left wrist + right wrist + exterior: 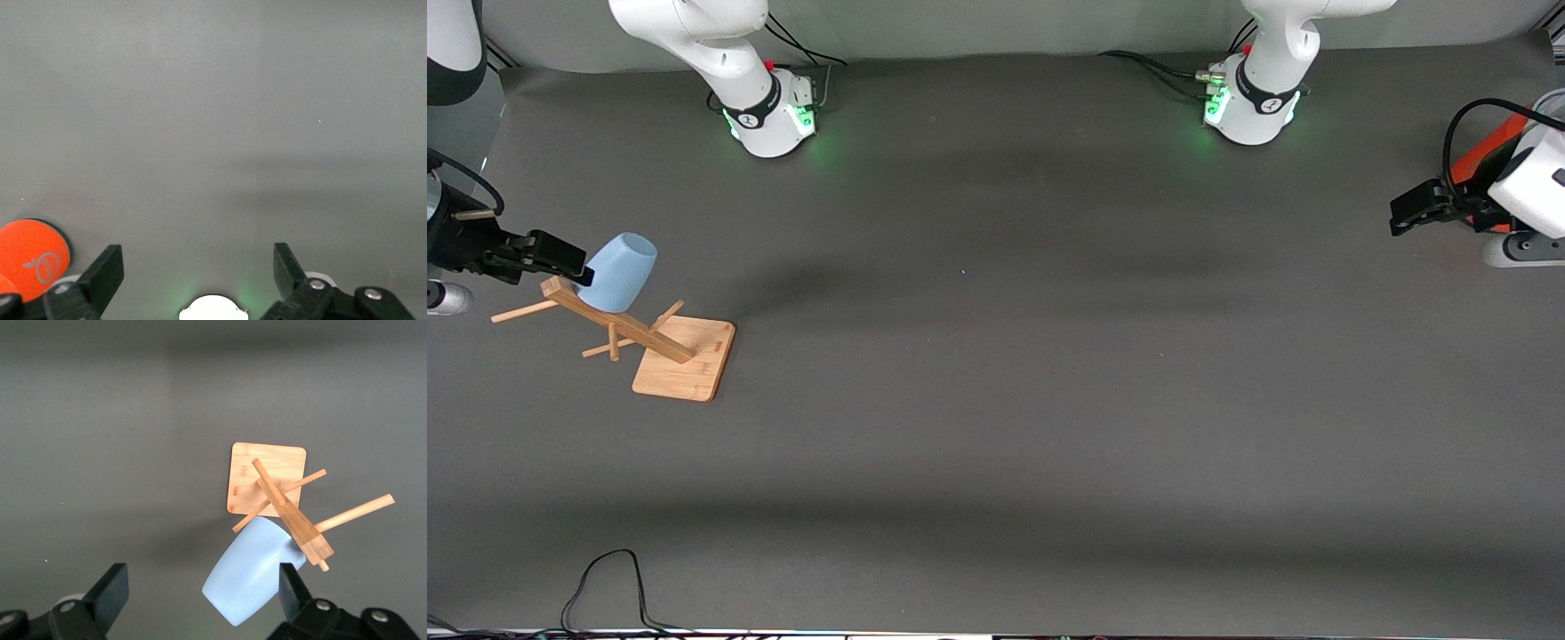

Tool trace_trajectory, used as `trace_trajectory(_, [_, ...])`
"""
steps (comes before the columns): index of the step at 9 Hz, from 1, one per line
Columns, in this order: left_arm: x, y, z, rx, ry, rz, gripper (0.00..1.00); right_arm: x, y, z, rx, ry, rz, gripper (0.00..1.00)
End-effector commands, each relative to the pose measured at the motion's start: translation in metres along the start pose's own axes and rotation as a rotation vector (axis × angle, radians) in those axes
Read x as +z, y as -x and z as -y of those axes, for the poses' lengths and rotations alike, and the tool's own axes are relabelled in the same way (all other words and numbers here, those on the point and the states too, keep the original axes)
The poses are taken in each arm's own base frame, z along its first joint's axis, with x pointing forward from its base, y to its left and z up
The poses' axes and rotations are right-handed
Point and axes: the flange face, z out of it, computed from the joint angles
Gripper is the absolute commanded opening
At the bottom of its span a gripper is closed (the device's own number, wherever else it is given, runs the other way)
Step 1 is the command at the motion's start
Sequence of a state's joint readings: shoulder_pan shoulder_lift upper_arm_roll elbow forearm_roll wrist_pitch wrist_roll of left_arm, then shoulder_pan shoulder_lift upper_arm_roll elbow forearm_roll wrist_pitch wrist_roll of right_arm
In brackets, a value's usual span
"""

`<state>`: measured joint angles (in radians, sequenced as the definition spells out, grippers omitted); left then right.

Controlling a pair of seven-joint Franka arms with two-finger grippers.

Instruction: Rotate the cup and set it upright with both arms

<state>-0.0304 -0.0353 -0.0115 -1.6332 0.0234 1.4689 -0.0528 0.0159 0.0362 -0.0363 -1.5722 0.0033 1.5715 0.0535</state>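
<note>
The pale-blue cup (616, 271) hangs mouth-down on a peg of the wooden cup tree (660, 342) at the right arm's end; it looks light, rigid and smooth, so grip its tapered wall; the right gripper (203, 600) hovers beside it, jaws open; the left gripper (199, 273) waits, jaws apart.

A big dark grey desk (996, 400) fills almost everything. Soft, wide shadows lie across it. A black cable (605, 587) curls on the desk at its edge nearest the front camera. Along the desk's top edge runs a pale grey wall (1005, 27).
</note>
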Motion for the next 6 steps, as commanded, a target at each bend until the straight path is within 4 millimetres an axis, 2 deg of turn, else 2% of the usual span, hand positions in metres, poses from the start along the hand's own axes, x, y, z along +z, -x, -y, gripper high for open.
trace_trajectory(1, [-0.010, -0.002, 0.007, -0.012, -0.025, -0.003, 1.00, -0.001, -0.001, -0.001, -0.017, -0.011, -0.013, 1.00])
trace_trajectory(3, [-0.006, -0.002, 0.016, -0.034, -0.018, 0.018, 1.00, 0.000, -0.001, -0.001, -0.019, -0.010, -0.010, 1.00])
trace_trajectory(5, [0.004, -0.007, 0.010, -0.018, -0.020, 0.051, 1.00, 0.001, 0.002, -0.001, -0.018, -0.010, -0.006, 1.00])
trace_trajectory(6, [0.002, -0.007, 0.010, -0.018, -0.018, 0.058, 1.00, 0.003, 0.012, -0.007, -0.011, -0.008, 0.002, 1.00])
